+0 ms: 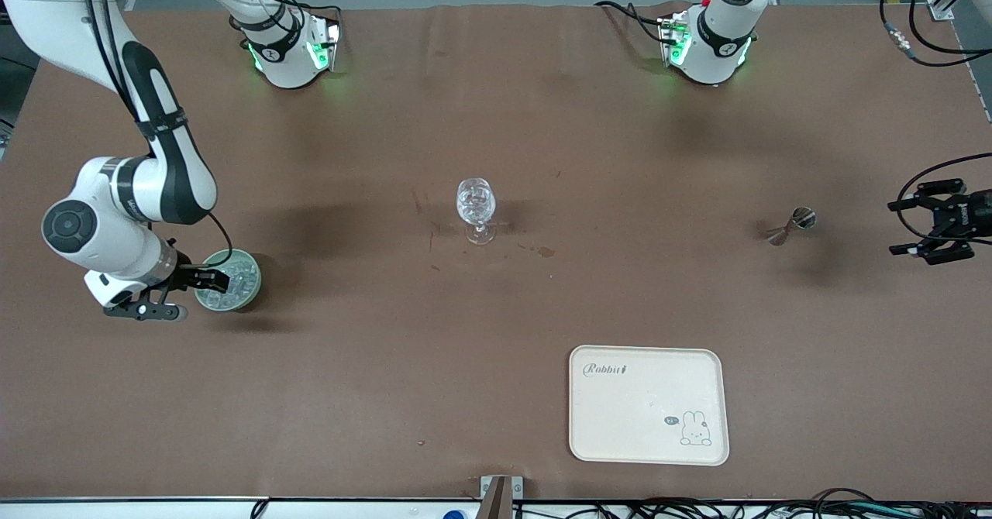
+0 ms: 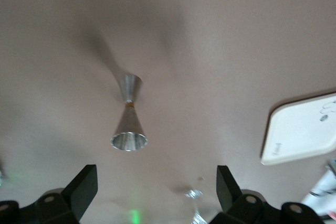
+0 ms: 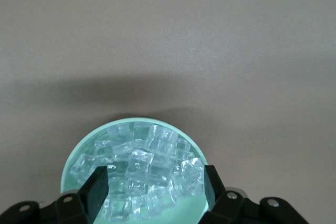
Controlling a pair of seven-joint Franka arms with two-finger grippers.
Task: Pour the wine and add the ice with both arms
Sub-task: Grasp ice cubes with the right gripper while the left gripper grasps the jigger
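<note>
Clear ice (image 3: pixel 144 174) fills a green bowl (image 1: pixel 249 293) at the right arm's end of the bench (image 1: pixel 496 116). We see the right gripper (image 3: pixel 156 187) above it, fingers apart, not yet gripping. The left gripper (image 2: pixel 157 188) moves wide open and empty near a steel jigger (image 2: pixel 128 121).

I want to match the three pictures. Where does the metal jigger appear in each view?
Front view: the jigger stands toward the left arm's end of the table, beside the left gripper.
Left wrist view: it stands on the table, ahead of the open fingers.
Right wrist view: not in it.
Shared landmark: the tray, also seen in the left wrist view.
</note>
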